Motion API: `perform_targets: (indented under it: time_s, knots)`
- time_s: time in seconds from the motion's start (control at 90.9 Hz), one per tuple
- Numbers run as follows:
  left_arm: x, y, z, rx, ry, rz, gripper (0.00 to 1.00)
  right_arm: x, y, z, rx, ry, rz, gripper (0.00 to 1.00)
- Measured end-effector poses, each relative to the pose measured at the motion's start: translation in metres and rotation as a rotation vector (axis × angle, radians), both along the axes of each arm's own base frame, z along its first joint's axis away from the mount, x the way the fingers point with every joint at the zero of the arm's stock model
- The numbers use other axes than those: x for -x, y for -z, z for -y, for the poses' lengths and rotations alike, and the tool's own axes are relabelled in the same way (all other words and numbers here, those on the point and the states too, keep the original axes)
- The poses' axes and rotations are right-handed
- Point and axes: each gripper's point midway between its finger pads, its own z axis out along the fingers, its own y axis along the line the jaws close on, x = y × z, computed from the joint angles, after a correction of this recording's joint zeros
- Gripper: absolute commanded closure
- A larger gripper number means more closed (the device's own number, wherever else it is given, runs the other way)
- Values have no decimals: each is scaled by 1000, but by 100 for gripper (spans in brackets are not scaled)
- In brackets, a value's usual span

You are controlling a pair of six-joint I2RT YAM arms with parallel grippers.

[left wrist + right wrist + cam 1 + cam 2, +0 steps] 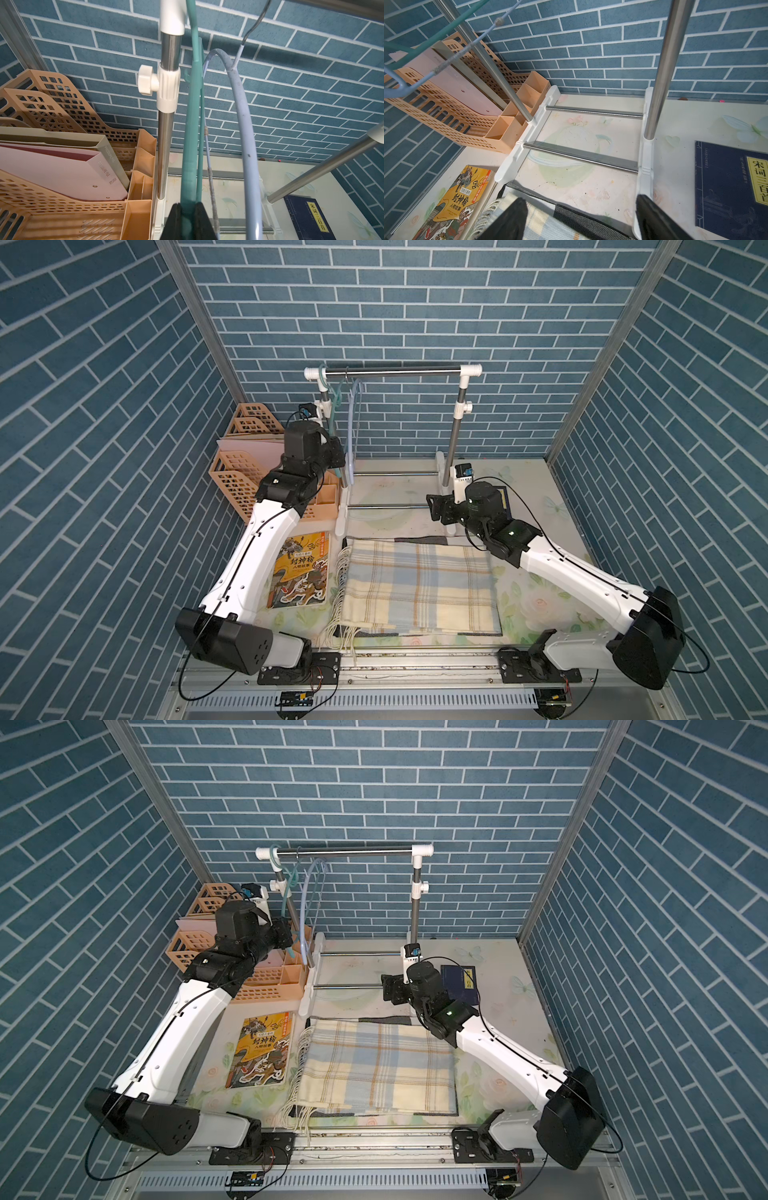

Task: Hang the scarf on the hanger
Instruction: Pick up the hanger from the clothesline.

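The scarf (419, 585) (378, 1065) is cream and pale blue plaid with a fringe, and lies folded flat at the front middle of the table. Two hangers hang at the left end of the rack's rail (399, 371): a green hanger (337, 397) (190, 124) and a light blue hanger (353, 423) (245, 124). My left gripper (338, 458) (188, 209) is shut on the lower part of the green hanger. My right gripper (432, 506) (580, 198) hovers open just behind the scarf's far edge (550, 224), holding nothing.
An orange file organizer (237, 477) with folders stands at the back left, beside the rack's left post (166, 145). A yellow book (301, 572) lies left of the scarf. A dark blue book (459, 982) (733, 187) lies right of the rack's base.
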Motion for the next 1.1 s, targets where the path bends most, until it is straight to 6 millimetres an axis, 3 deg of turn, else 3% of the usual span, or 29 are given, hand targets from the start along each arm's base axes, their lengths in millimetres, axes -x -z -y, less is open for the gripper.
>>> perform_targets:
  time_s: [0.132, 0.341, 0.55, 0.77, 1.1]
  knots:
    - [-5, 0, 2, -4, 3, -6, 71, 0, -2, 3, -5, 4, 4, 14]
    - [-16, 0, 6, -8, 11, -15, 74, 0, -7, 9, -17, 13, 15, 15]
    - [-29, 2, 11, -10, 20, -24, 99, -1, -12, 19, -28, 31, 26, 14]
    - [-21, -9, 13, -15, 32, 0, 100, -2, -20, 27, -41, 43, 40, 14]
    - [3, -49, 15, -10, 58, 87, 100, 2, -23, 32, -49, 46, 48, 14]
